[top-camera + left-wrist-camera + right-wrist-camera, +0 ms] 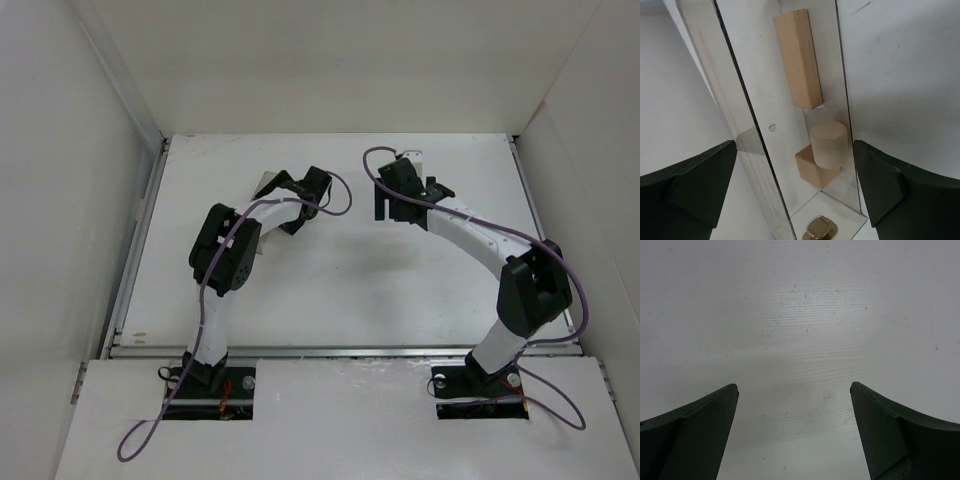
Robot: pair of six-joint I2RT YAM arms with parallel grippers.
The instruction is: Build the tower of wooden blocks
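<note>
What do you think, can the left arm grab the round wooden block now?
Probably not yet. The round block sits inside the clear box, and the open left tool straddles that box, so its see-through walls seem to stand in the way.

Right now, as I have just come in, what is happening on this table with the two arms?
The left gripper is open, with its fingers on either side of a clear plastic box. Inside the box are three wooden pieces: a long bar, and a cylinder and a cube close together. No tower is built yet. The right gripper is also open, above the white table, and holds nothing.
</note>
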